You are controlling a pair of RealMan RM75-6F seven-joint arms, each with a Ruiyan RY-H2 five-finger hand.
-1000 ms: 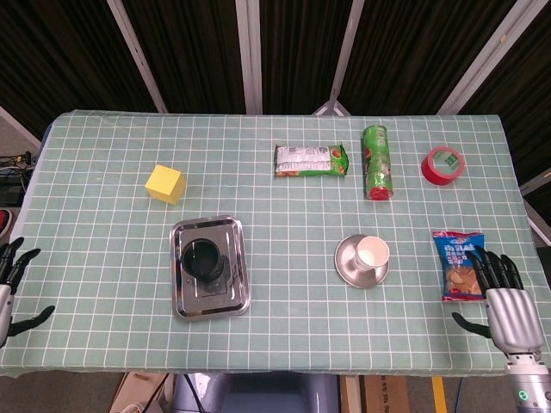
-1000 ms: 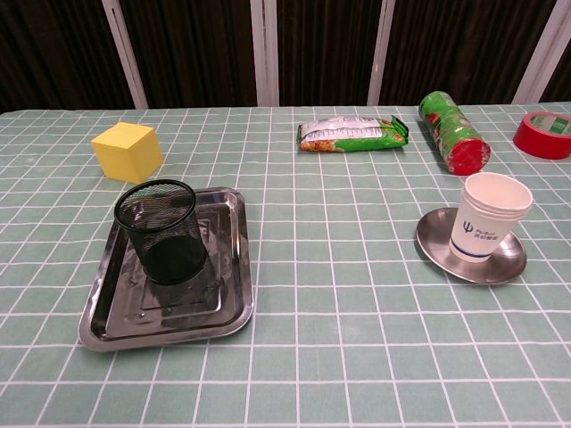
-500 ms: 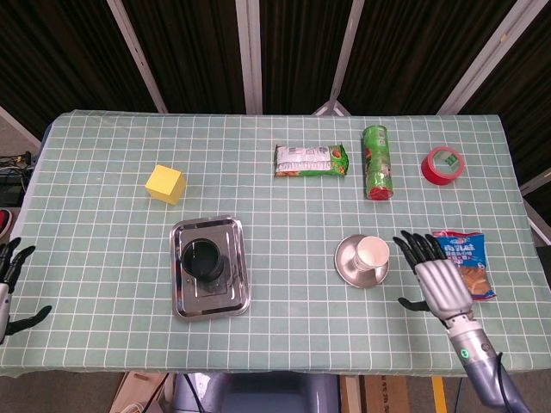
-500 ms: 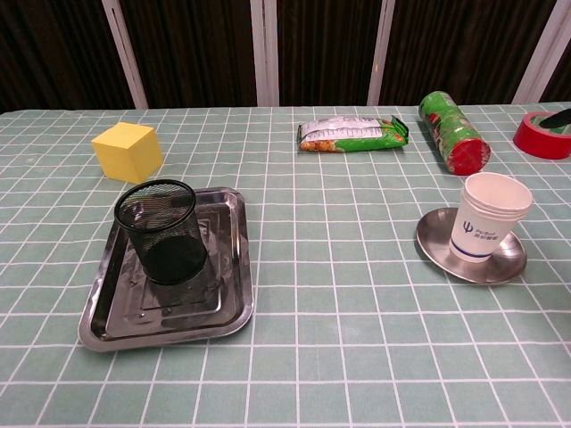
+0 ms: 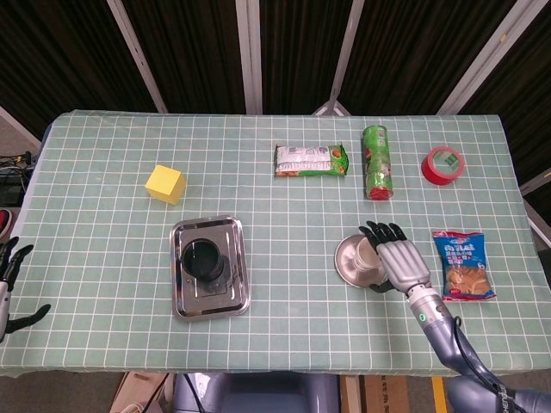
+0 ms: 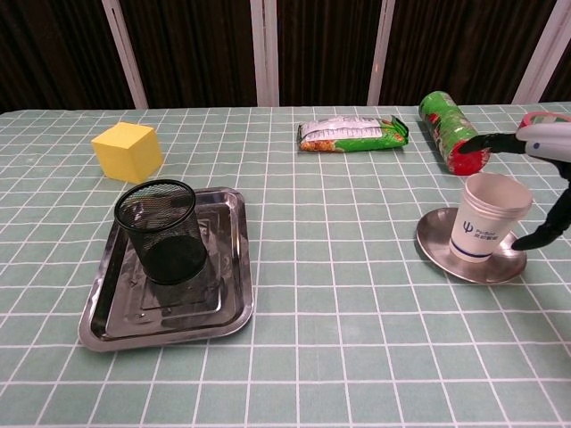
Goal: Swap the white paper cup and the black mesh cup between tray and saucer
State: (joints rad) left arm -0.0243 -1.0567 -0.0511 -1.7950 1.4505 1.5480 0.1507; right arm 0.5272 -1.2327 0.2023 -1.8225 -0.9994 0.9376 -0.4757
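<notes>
The white paper cup point(image 6: 489, 218) stands upright on the round metal saucer point(image 6: 439, 247) at the right. My right hand point(image 5: 398, 261) hovers right beside and above it, fingers spread; in the chest view its fingers point(image 6: 500, 141) reach over the rim and the thumb sits low by the cup's right side. In the head view the hand hides part of the cup, and the saucer point(image 5: 349, 261) shows to its left. The black mesh cup point(image 5: 204, 258) point(image 6: 165, 230) stands in the metal tray point(image 5: 184, 235) point(image 6: 234, 294). My left hand point(image 5: 9, 277) is open at the table's left edge.
A yellow cube point(image 5: 164, 183) lies behind the tray. At the back are a green and white snack packet point(image 5: 311, 160), a green can on its side point(image 5: 376, 162) and a red tape roll point(image 5: 442, 165). A blue snack bag point(image 5: 463, 264) lies right of my right hand.
My right hand has moved left and forward, from beside the blue snack bag to the paper cup. The left hand has barely shifted. Both cups stay put.
</notes>
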